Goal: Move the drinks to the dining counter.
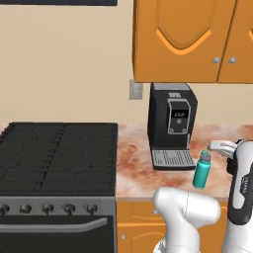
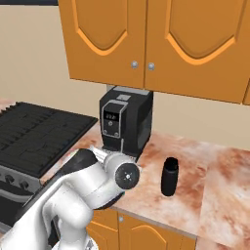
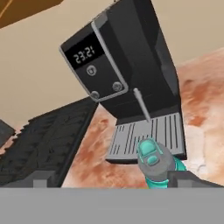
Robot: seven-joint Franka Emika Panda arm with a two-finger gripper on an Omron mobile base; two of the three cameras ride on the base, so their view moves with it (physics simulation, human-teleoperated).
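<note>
Lowering spread jaws squarely around the upright teal plastic bottle with grey cap (image 3: 154, 165), seemingly just below, avoids tipping it.

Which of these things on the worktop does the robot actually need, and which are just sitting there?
Needed for the job:
teal bottle
black flask

Just there:
coffee machine
stove
wall cabinets
wall socket

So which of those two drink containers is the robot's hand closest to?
The teal bottle with the grey cap, standing in front of the coffee machine's drip tray. It sits right between the open hand's fingertips, while the black flask stands apart, further to the machine's right.
</note>
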